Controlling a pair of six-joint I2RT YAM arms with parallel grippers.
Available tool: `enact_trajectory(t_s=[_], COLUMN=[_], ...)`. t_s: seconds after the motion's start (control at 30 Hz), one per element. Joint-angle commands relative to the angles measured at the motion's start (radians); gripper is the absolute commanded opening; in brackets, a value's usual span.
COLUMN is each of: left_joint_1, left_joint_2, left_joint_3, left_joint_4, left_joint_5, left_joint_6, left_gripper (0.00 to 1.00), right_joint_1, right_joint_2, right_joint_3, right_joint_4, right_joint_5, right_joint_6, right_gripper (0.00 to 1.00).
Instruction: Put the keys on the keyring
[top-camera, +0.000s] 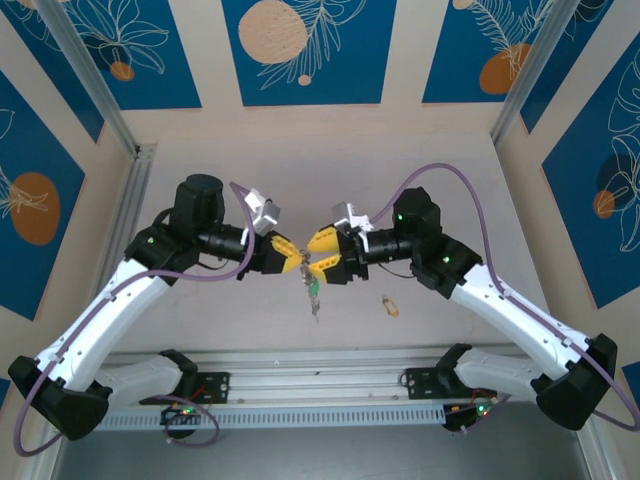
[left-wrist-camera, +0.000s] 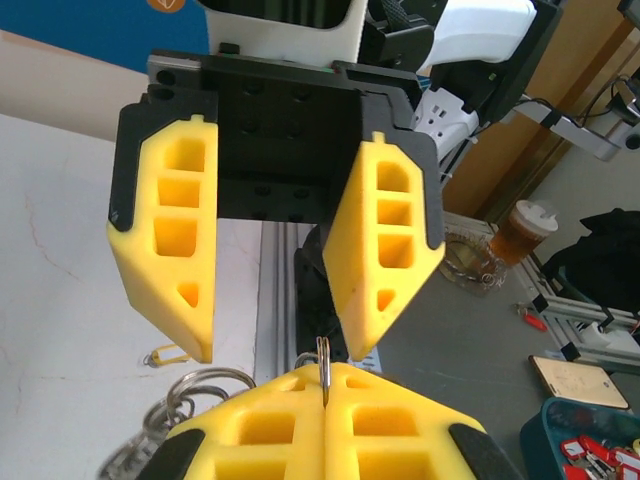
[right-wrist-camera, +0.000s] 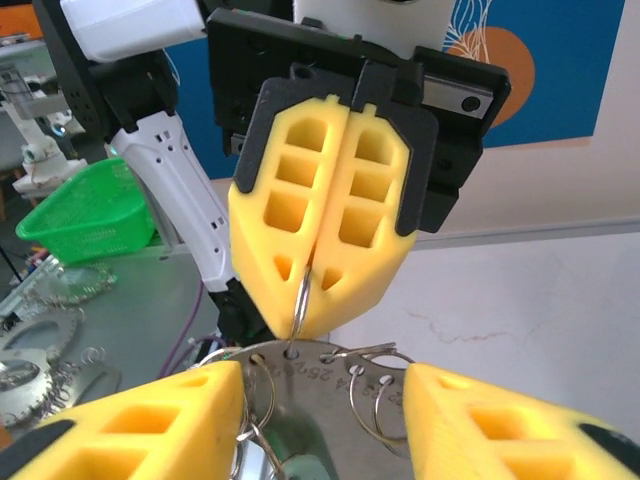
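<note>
Currently, nearest the arm bases, the key (top-camera: 388, 305) lies flat on the surface (top-camera: 250, 325), well apart from the keyring (top-camera: 316, 308) and to its right. Judged from its size and metal look, it is light, rigid and slippery. It sits low on the surface, so a fingertip pinch across its edges is advisable.

The keyring hangs clear of the surface. It is a loose bunch of thin wire rings with a flat metal plate (right-wrist-camera: 320, 400) and a small green tag (top-camera: 313, 289). Each ring is probably stiff and springy, but the bunch should swing and twist freely. Hold one ring near its top and steady the plate before any threading, as the wire is likely to slip between smooth pads.

Just above the keyring, the left gripper (right-wrist-camera: 303, 315) is pressed together, pinching one wire ring (right-wrist-camera: 300, 290) at its tips. Facing it, the right gripper (left-wrist-camera: 280, 345) is spread, with its fingers straddling the plate. Contact with the plate cannot be determined.

The plate carries a row of stamped characters beside its holes. They are too blurred to read with certainty. No brand is legible beyond the keyring.
</note>
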Motion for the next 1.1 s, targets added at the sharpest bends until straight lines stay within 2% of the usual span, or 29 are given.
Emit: enact_trajectory(t_s=[0.0, 0.33, 0.6, 0.7, 0.83, 1.07], left_joint_1=[0.0, -0.006, -0.011, -0.012, -0.011, -0.011], left_joint_2=[-0.007, 0.011, 0.013, 0.011, 0.009, 0.006], left_joint_3=[0.046, 0.058, 0.058, 0.053, 0.054, 0.058], left_joint_4=[-0.012, -0.033, -0.044, -0.04, -0.034, -0.038], left_joint_5=[0.034, 0.01, -0.001, -0.002, -0.004, -0.025], left_joint_6=[0.039, 0.059, 0.074, 0.072, 0.066, 0.056], left_gripper=[0.0, 0.0, 0.0, 0.0, 0.0, 0.0], right_joint_1=[0.004, 0.008, 0.013, 0.016, 0.018, 0.016], right_joint_2=[0.006, 0.007, 0.042, 0.048, 0.056, 0.042], right_joint_3=[0.042, 0.048, 0.081, 0.088, 0.101, 0.105], right_joint_4=[0.028, 0.016, 0.005, -0.001, -0.03, -0.052], right_joint_5=[-0.045, -0.083, -0.104, -0.106, -0.105, -0.081], right_joint_6=[0.01, -0.001, -0.003, -0.007, -0.015, -0.027], right_gripper=[0.44, 0.24, 0.2, 0.16, 0.0, 0.0])
